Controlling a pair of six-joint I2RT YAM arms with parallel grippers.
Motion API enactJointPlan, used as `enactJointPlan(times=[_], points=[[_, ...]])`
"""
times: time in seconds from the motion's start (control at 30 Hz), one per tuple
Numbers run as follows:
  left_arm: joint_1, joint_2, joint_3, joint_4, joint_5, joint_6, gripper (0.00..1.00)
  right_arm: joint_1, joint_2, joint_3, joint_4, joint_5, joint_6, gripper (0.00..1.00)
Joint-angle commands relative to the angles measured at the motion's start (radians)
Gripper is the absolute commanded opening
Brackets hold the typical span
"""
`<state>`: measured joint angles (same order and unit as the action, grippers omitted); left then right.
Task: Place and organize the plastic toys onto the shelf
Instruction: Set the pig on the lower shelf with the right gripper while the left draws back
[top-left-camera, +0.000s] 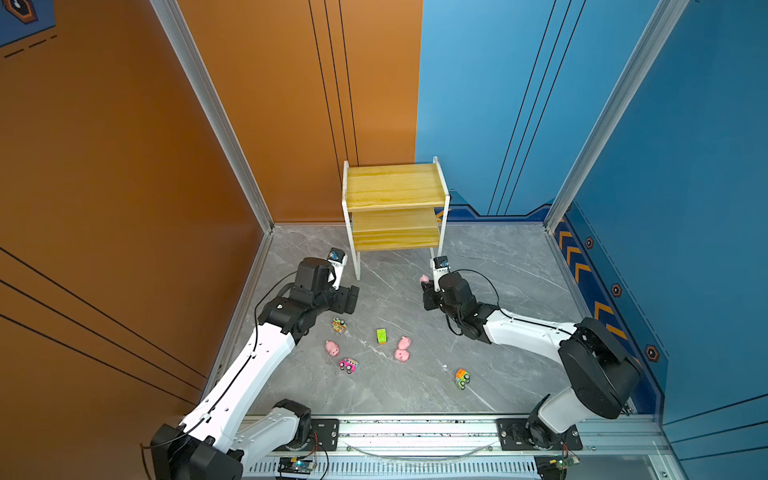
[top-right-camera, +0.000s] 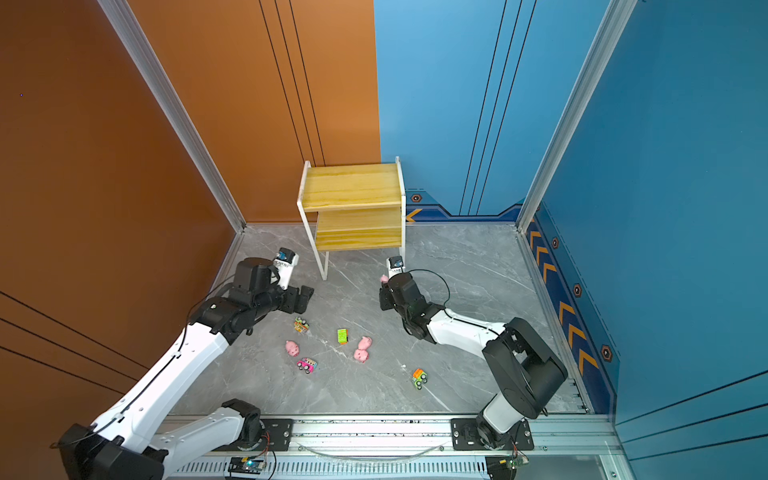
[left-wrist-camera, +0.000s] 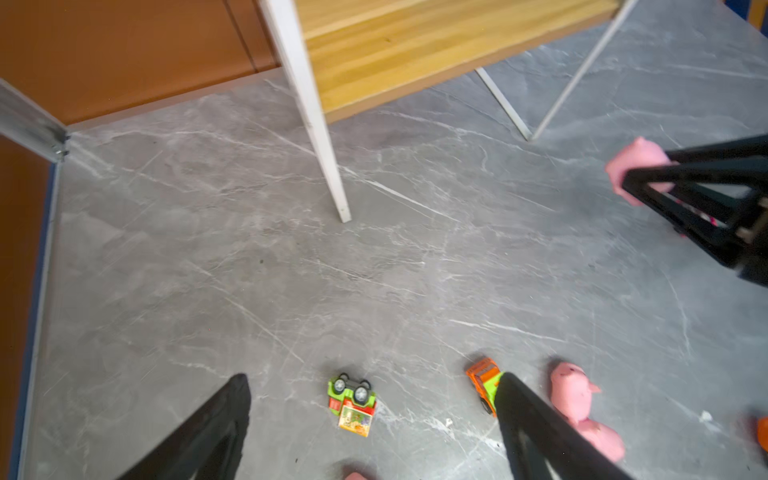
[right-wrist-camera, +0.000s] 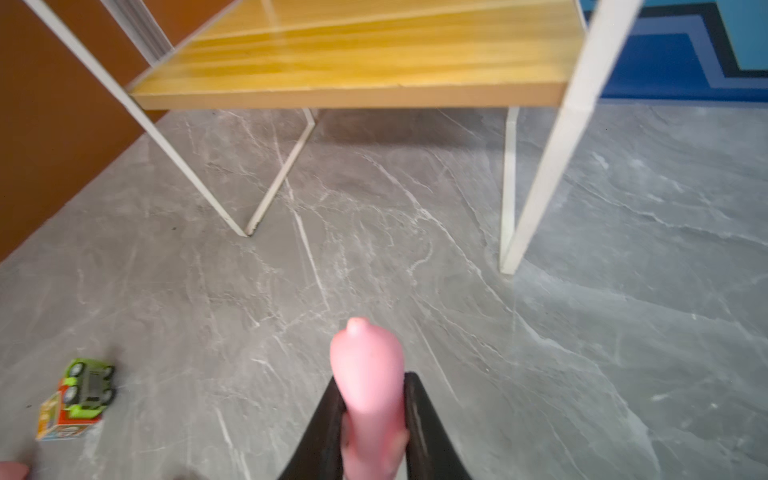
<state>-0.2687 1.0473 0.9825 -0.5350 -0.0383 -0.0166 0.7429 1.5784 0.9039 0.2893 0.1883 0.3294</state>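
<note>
The shelf (top-left-camera: 395, 199) (top-right-camera: 353, 199) stands at the back of the floor with both wooden boards bare. My right gripper (right-wrist-camera: 374, 380) (top-left-camera: 428, 286) is shut on a pink pig (right-wrist-camera: 368, 361) (top-left-camera: 424, 278) (left-wrist-camera: 636, 160), held off the floor in front of the shelf's right legs. My left gripper (left-wrist-camera: 372, 377) (top-left-camera: 348, 300) hangs open above an overturned green car (left-wrist-camera: 352, 397) (top-left-camera: 339, 325), with nothing between its fingers. On the floor lie a green-and-orange car (top-left-camera: 382, 336) (left-wrist-camera: 482, 380), two pigs (top-left-camera: 402, 349) together and a third pig (top-left-camera: 332, 348).
A pink car (top-left-camera: 348, 365) and another green-and-orange car (top-left-camera: 462, 378) lie nearer the front rail (top-left-camera: 415, 432). The shelf's white legs (right-wrist-camera: 509, 232) stand close ahead of the right gripper. Orange and blue walls enclose the grey floor on three sides.
</note>
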Motion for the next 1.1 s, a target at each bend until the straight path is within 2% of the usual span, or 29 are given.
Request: enactJointPlan(times=[0.0, 0.2, 0.43, 0.77, 1.07], points=[[0.072, -0.025, 0.003, 0.008, -0.015, -0.031, 0.93, 0.047, -0.008, 0.108, -0.093, 0.027, -0.024, 0.26], [0.153, -0.030, 0.003, 0.006, -0.028, -0.045, 0.93, 0.081, 0.119, 0.331, -0.130, 0.048, -0.021, 0.28], [0.158, -0.023, 0.005, 0.007, -0.008, -0.051, 0.92, 0.099, 0.306, 0.540, -0.100, 0.100, -0.016, 0.28], [0.152, -0.024, 0.006, 0.010, 0.052, -0.067, 0.92, 0.123, 0.517, 0.737, -0.015, 0.185, -0.001, 0.28], [0.152, -0.023, 0.008, 0.012, 0.074, -0.074, 0.92, 0.131, 0.664, 0.869, 0.085, 0.238, -0.062, 0.29]])
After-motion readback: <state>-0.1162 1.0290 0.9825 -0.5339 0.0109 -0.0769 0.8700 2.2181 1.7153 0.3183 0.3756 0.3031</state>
